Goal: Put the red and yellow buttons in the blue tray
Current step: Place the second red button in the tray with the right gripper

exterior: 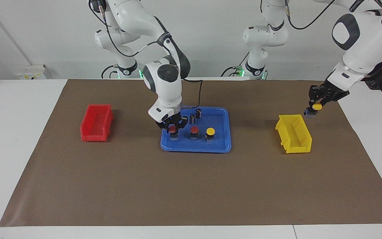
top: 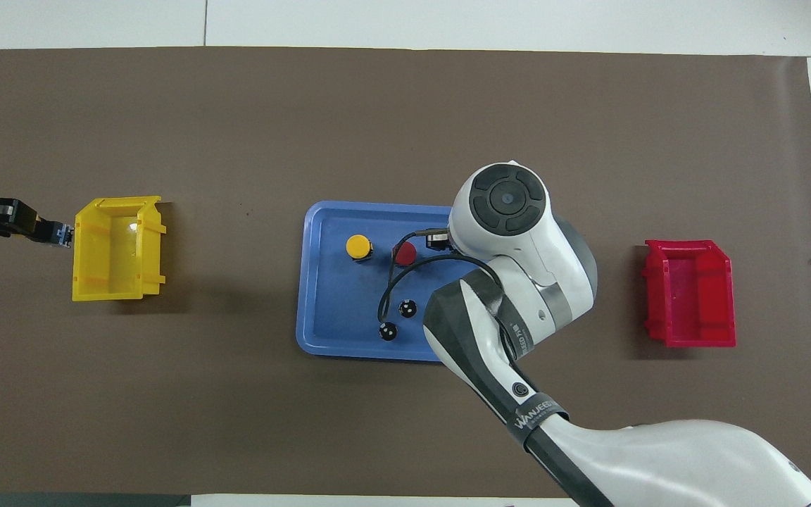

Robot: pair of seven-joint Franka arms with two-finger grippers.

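Observation:
The blue tray (exterior: 196, 148) lies mid-table and also shows in the overhead view (top: 310, 282). In it stand a red button (exterior: 194, 130) and a yellow button (exterior: 210, 131). My right gripper (exterior: 173, 127) is low over the tray, around another red button, which is held a little higher than the others. My arm hides that button in the overhead view. My left gripper (exterior: 315, 104) is shut on a yellow button (exterior: 317, 107), held in the air just off the yellow bin, toward the left arm's end of the table.
Two small dark cylinders (exterior: 195, 116) stand in the tray, nearer to the robots than the buttons. A yellow bin (exterior: 293, 133) stands toward the left arm's end and a red bin (exterior: 96, 122) toward the right arm's end. A brown mat (exterior: 191, 186) covers the table.

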